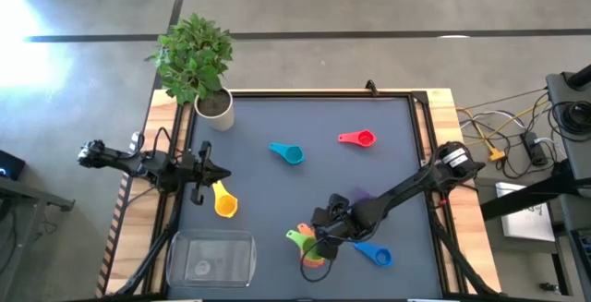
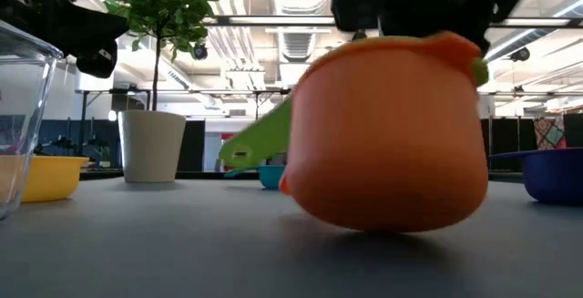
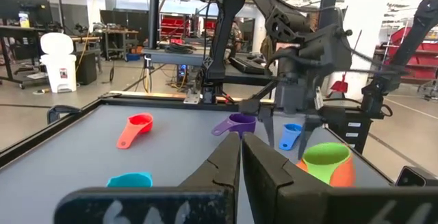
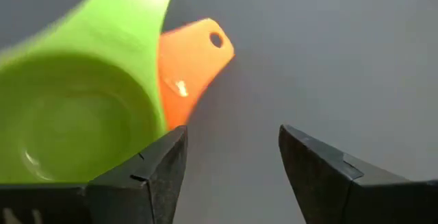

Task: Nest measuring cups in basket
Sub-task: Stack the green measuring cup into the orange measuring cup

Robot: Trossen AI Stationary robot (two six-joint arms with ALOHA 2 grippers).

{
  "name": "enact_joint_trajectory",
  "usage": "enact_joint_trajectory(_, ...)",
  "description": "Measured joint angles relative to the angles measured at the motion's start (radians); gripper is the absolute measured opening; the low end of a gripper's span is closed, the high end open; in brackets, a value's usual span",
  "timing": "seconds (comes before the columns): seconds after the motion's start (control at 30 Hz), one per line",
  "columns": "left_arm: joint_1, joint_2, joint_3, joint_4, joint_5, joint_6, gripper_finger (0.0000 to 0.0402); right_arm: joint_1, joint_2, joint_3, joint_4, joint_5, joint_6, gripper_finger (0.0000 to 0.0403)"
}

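The green cup (image 4: 75, 114) sits nested inside the orange cup (image 2: 392, 143), which rests on its base on the table. My right gripper (image 4: 233, 162) hangs open just above them (image 1: 321, 235), one finger beside the green rim. The yellow cup (image 1: 224, 202) lies just near of my left gripper (image 1: 220, 175), which is shut and empty (image 3: 241, 162). The blue cup (image 1: 374, 255), teal cup (image 1: 288, 153) and red-pink cup (image 1: 358, 138) lie apart on the mat. The purple cup (image 3: 238, 123) is partly under my right arm. The clear basket (image 1: 211, 259) stands at the near left. My right gripper is open, pointing down over the nested cups. One finger (image 4: 161, 166) stands right by the green cup's rim (image 4: 147, 118); I cannot tell whether it touches it.
A white plant pot (image 1: 214, 108) with a leafy plant stands at the far left corner. The table has a raised black frame (image 1: 319, 92). Open mat lies between the teal cup and the basket. Cables and gear sit off the table's right side.
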Motion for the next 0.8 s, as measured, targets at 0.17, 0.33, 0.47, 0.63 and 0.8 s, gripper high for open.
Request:
enact_joint_trajectory(0.17,0.000,0.000,0.000,0.000,0.000,0.000,0.0000,-0.003,-0.015,0.018,0.002,0.001,-0.009,0.0240)
enact_joint_trajectory(0.33,0.000,0.000,0.000,0.000,0.000,0.000,0.0000,-0.003,-0.020,0.043,0.005,-0.015,-0.014,0.0247)
enact_joint_trajectory(0.47,0.000,0.000,0.000,0.000,0.000,0.000,0.0000,-0.002,-0.022,0.047,0.042,-0.078,-0.010,0.0247)
enact_joint_trajectory(0.63,0.000,0.000,0.000,0.000,0.000,0.000,0.0000,0.006,-0.020,0.043,0.068,-0.120,-0.038,0.0247)
enact_joint_trajectory(0.8,0.000,0.000,0.000,0.000,0.000,0.000,0.0000,0.012,0.014,0.042,0.092,-0.103,-0.110,0.0247)
